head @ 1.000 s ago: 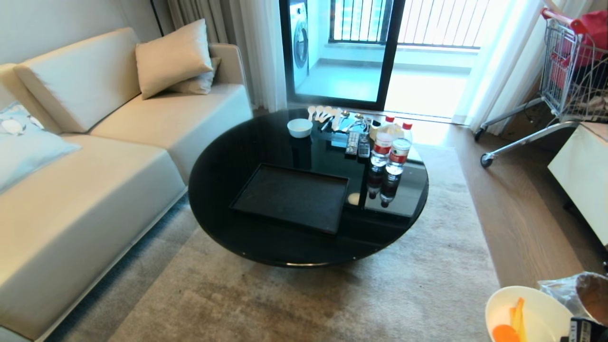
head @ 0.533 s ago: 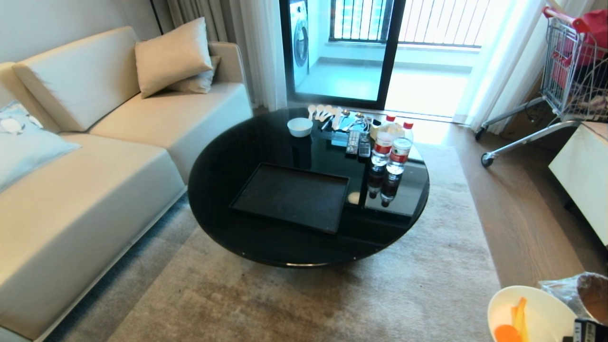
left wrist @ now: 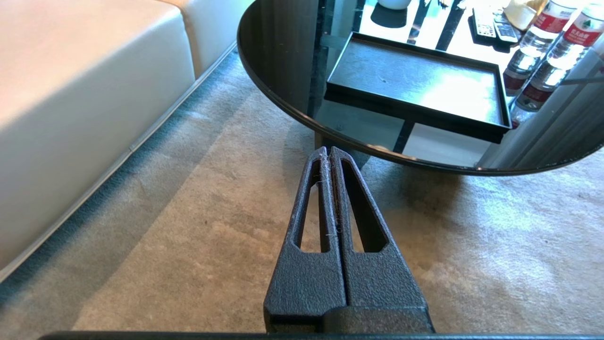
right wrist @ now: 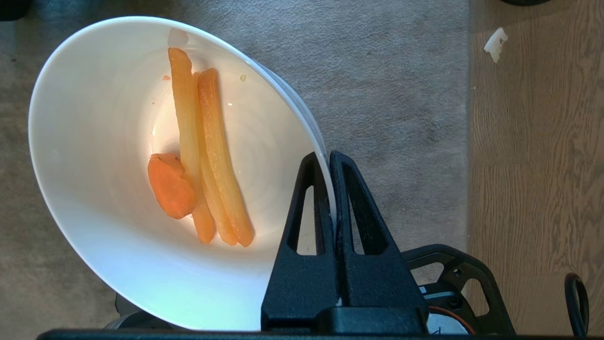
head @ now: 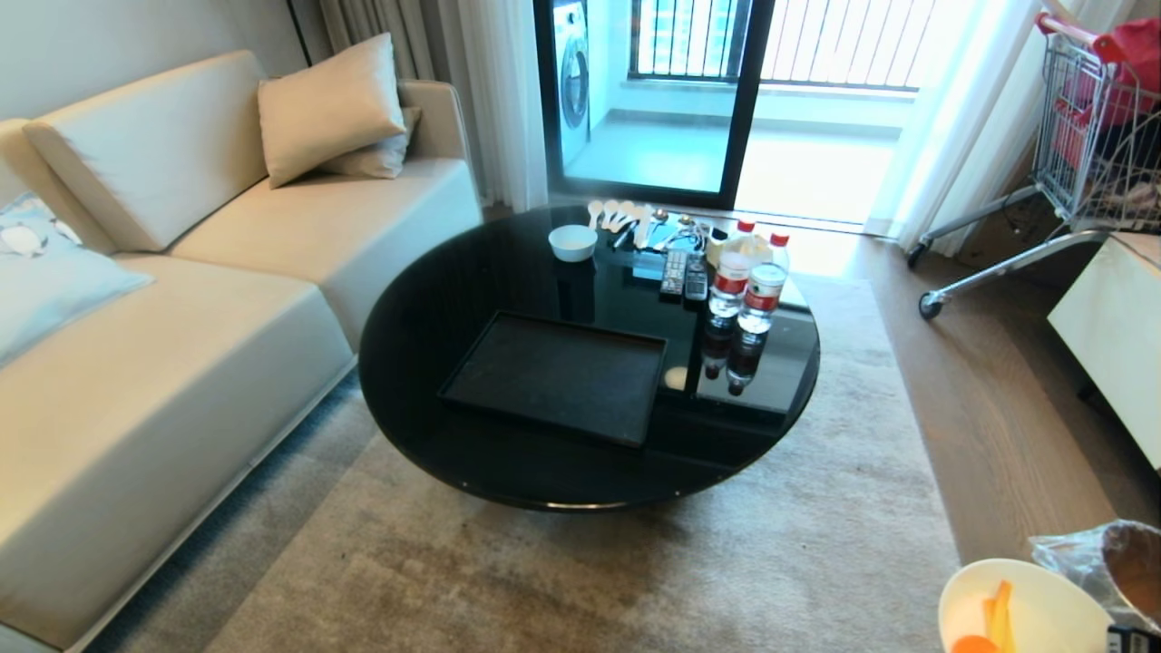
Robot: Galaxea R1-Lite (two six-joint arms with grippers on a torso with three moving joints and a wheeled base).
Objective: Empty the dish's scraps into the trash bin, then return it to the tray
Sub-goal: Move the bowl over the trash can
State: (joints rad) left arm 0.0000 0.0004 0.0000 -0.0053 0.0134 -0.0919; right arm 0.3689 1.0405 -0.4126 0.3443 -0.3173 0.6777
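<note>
The dish (right wrist: 104, 189), a deep white bowl, hangs tilted over the carpet, and my right gripper (right wrist: 328, 158) is shut on its rim. The scraps (right wrist: 207, 156), orange strips and a carrot chunk, lie inside it. In the head view the dish (head: 1043, 617) shows at the bottom right, right beside the trash bin (head: 1111, 562) with its clear liner. The black tray (head: 558, 376) sits bare on the round table. My left gripper (left wrist: 326, 153) is shut on nothing, high over the carpet before the table edge.
The round black glass table (head: 435, 299) also carries a small white bowl (head: 572, 243), water bottles (head: 760, 295), remotes and spoons at its far side. A cream sofa (head: 181, 363) stands on the left. A shopping cart (head: 1088, 118) and a white cabinet (head: 1116, 336) stand on the right.
The dish has shifted a little lower and to the right in the head view, nearer the trash bin. Everything else is unchanged.
</note>
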